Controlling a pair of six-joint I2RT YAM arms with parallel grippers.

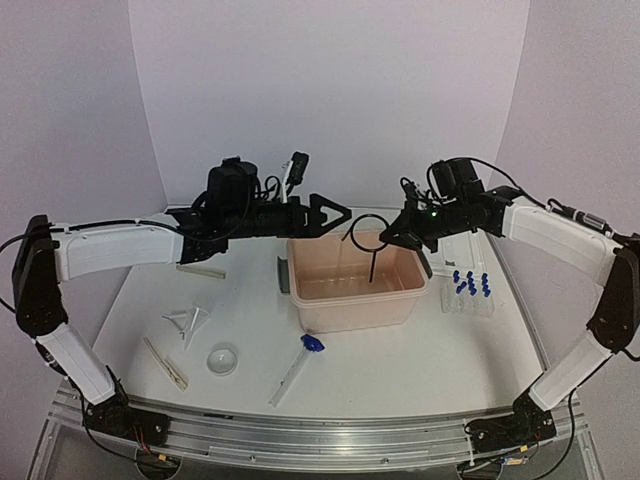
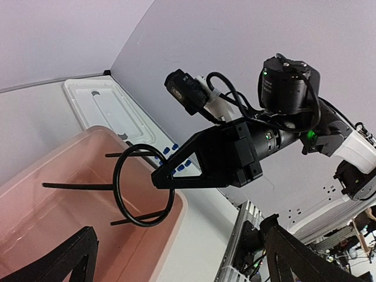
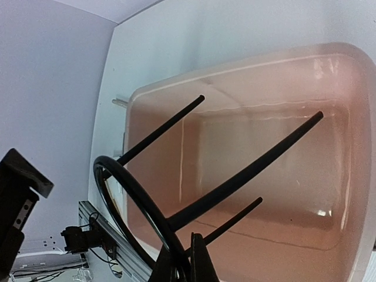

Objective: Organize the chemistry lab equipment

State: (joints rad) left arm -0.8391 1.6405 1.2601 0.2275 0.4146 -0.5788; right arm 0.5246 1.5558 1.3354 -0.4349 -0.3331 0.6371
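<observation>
Right gripper (image 1: 390, 238) was clamped on the ring of the black wire ring stand (image 1: 373, 262), held over the beige plastic tub (image 1: 350, 318). The stand was judged light and stiff, and best held at its ring.

1. The black wire ring stand (image 1: 374, 265) is hanging over the beige tub (image 1: 350, 312), its legs reaching into the opening's rear middle.
2. The left jaws are gaping just beside the ring, crowding the rear left rim.
3. The tube rack (image 1: 470, 293) is hemming the tub's right side.
4. Bare counter (image 1: 420, 360) is lying open in front.
</observation>
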